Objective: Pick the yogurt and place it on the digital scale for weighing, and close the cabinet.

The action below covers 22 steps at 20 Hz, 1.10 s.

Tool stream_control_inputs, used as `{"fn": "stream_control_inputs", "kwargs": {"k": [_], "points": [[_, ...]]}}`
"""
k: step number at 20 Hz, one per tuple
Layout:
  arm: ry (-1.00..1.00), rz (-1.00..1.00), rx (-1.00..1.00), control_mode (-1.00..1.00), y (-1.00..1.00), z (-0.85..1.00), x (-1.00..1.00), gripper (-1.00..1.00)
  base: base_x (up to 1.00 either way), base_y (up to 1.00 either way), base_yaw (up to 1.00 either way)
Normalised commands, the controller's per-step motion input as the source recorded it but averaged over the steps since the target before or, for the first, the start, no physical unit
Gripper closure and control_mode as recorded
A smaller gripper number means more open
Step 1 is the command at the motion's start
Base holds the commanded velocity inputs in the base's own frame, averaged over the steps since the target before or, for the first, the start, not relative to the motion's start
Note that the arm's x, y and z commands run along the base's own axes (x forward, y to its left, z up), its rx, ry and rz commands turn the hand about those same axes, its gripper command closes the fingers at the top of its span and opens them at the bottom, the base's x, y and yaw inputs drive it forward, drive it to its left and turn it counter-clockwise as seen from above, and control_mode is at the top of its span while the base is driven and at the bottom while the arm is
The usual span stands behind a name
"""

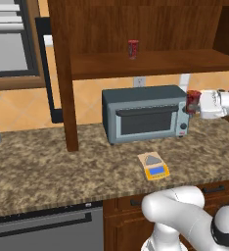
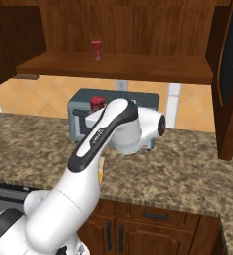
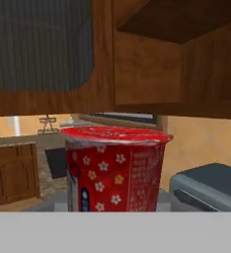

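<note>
Yogurt (image 3: 115,168) clamped in our gripper (image 1: 194,103), right of frame beside toaster oven (image 1: 143,113). We keep cup upright, lower centred onto digital scale (image 1: 153,165).

Yogurt (image 3: 115,168) base cut off in hand view, fingers hidden behind it. In right base view the arm covers most of the digital scale (image 2: 101,172) & toaster oven (image 2: 81,107) front. Shelf can (image 1: 132,49) label too small to read.
</note>
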Motion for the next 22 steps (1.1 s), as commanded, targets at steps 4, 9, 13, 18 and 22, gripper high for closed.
{"fn": "stream_control_inputs", "kwargs": {"k": [4,9,13,18,22], "points": [[0.03,0.31,0.0,-1.0,0.47,-0.8,0.0,1.0,0.0,0.0,0.0],[0.0,0.23,0.0,-1.0,0.39,-0.66,0.0,1.0,0.0,0.0,0.0],[0.01,0.17,0.0,-1.0,0.11,-0.72,0.0,1.0,0.0,0.0,0.0],[0.07,0.16,0.0,-1.0,0.0,-0.64,-0.01,1.0,0.0,0.0,0.0],[0.03,0.19,0.0,-1.0,0.0,-0.5,-0.04,1.0,0.0,0.0,0.0]]}}
